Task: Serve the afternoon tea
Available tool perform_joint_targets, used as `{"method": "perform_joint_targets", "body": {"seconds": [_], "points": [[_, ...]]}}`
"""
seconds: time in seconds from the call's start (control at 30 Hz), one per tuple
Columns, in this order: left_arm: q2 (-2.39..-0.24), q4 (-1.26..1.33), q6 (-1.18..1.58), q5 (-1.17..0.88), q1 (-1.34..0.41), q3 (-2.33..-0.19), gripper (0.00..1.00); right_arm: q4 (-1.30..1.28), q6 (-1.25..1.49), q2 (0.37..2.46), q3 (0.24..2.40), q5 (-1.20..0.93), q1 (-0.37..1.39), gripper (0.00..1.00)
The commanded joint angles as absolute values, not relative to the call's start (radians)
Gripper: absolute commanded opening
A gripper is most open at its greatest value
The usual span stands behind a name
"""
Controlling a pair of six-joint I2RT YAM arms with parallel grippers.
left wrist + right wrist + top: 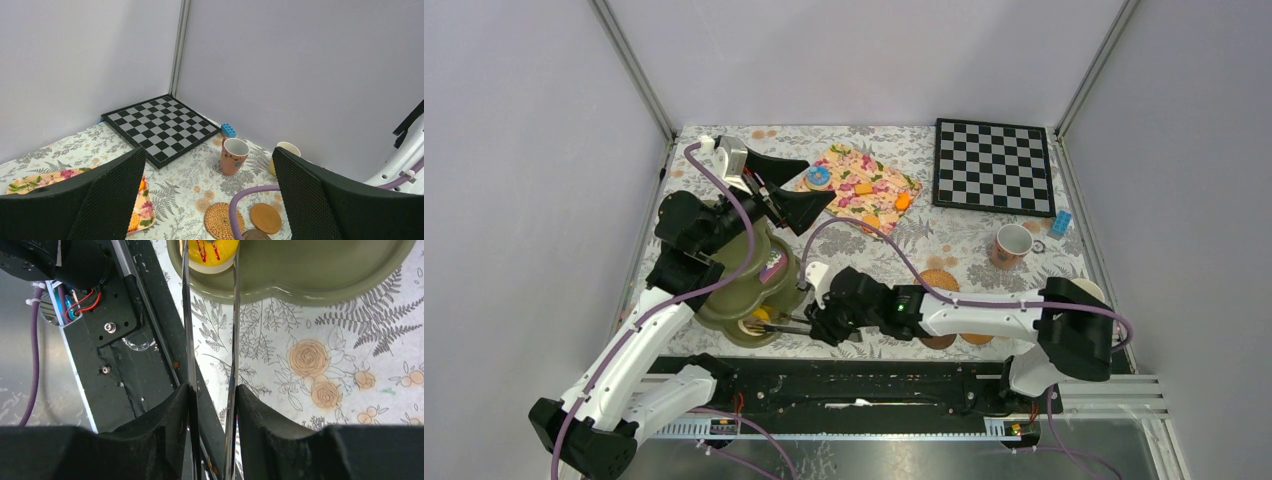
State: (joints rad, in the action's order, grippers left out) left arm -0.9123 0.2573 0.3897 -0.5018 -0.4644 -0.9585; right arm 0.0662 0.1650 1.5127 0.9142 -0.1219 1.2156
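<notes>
The olive-green stand [729,300] is at the near left; its bottom tier shows in the right wrist view [310,285]. My right gripper [822,322] [212,395] is shut on the metal tongs [233,340], whose tips clasp a yellow pastry with red stripes [210,252] [759,316] on that tier. A pink-and-white pastry [772,268] lies on the stand. My left gripper [816,186] [209,155] is open and empty, held above the table beside the floral tray [879,180]. The brownish-pink mug [1012,245] [233,156] and yellow mug [286,149] stand at the right. The pale blue mug is out of view.
The floral tray holds a blue doughnut [818,176] and orange pieces [903,201]. A chessboard [994,165] [160,125] and a blue brick [1061,223] are at the back right. A woven coaster [939,280] [222,220] and two flat coasters [265,217] lie near my right arm.
</notes>
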Motion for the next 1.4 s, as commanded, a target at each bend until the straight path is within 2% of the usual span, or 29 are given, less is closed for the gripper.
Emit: {"method": "perform_joint_targets", "body": {"seconds": [0.0,0.23,0.47,0.83,1.2,1.37], "points": [[-0.905,0.303,0.38,-0.509,-0.469,-0.968,0.99,0.122,0.125,1.562,1.0,-0.01,1.257,0.4],[-0.905,0.3,0.377,-0.505,-0.469,-0.968,0.99,0.098,0.105,1.609,1.024,0.092,1.288,0.45],[-0.908,0.298,0.379,-0.505,-0.469,-0.969,0.99,0.062,0.086,1.627,1.05,0.09,1.311,0.55],[-0.91,0.299,0.379,-0.509,-0.469,-0.969,0.99,0.089,0.102,1.559,1.018,0.092,1.312,0.6],[-0.912,0.299,0.38,-0.509,-0.47,-0.969,0.99,0.034,0.112,1.37,0.887,0.148,1.312,0.58],[-0.917,0.306,0.387,-0.517,-0.47,-0.969,0.99,-0.071,0.107,1.243,0.784,0.32,1.309,0.56]]}}
